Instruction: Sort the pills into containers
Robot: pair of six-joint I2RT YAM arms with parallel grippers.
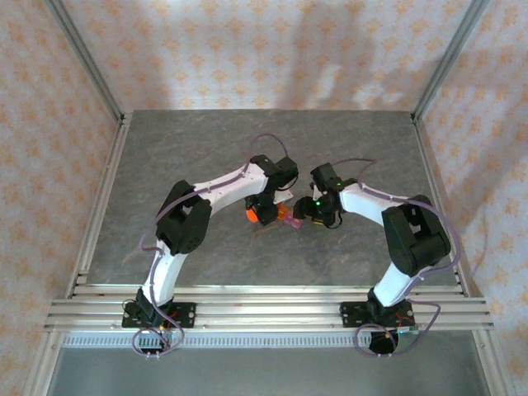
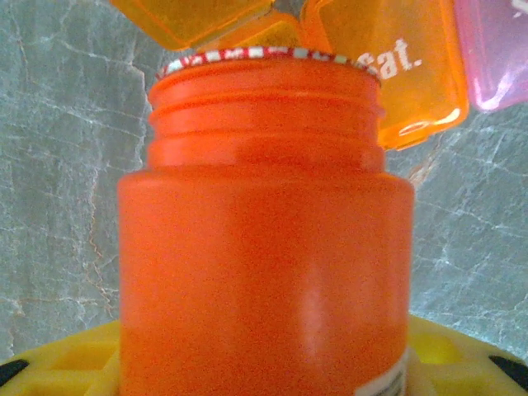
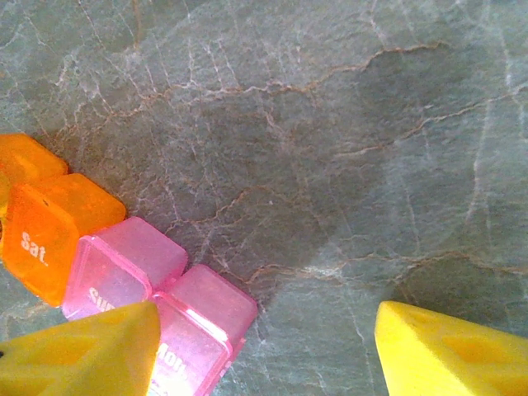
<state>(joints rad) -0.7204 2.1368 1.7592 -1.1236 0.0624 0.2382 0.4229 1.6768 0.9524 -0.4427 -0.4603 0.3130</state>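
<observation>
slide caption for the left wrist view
Open orange bottle close up, mouth toward the orange and pink containers on the grey table

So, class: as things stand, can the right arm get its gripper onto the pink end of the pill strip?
Probably yes. The right gripper hangs open above the pink cells, one finger over them, with nothing between. The orange bottle sits at the strip's orange end, out of the way.

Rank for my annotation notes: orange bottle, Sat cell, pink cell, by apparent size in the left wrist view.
1. orange bottle, nearest the camera, so inflated.
2. Sat cell.
3. pink cell, cropped by the frame, so unsure.
</observation>
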